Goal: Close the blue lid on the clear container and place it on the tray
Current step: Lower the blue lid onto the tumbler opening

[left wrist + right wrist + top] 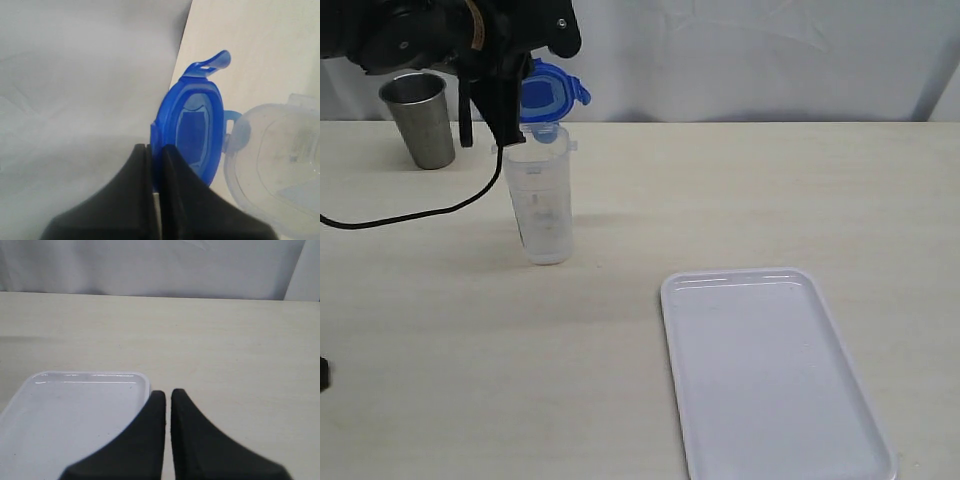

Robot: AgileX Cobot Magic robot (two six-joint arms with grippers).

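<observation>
The blue lid [548, 95] hangs tilted on edge just above the open rim of the clear container [542, 200], which stands upright on the table at the left. My left gripper [510, 120] is shut on the lid's rim. The left wrist view shows the lid [192, 130] pinched between the black fingers of the left gripper [156, 150], with the container's open mouth [275, 170] beside it. The white tray [770, 380] lies flat at the front right. My right gripper [168, 392] is shut with nothing in it, above the table beside the tray's [75, 425] near right corner.
A grey steel cup [420, 120] stands at the back left, close to the left arm. A black cable [420, 212] trails across the table to the left of the container. A white backdrop closes off the far table edge.
</observation>
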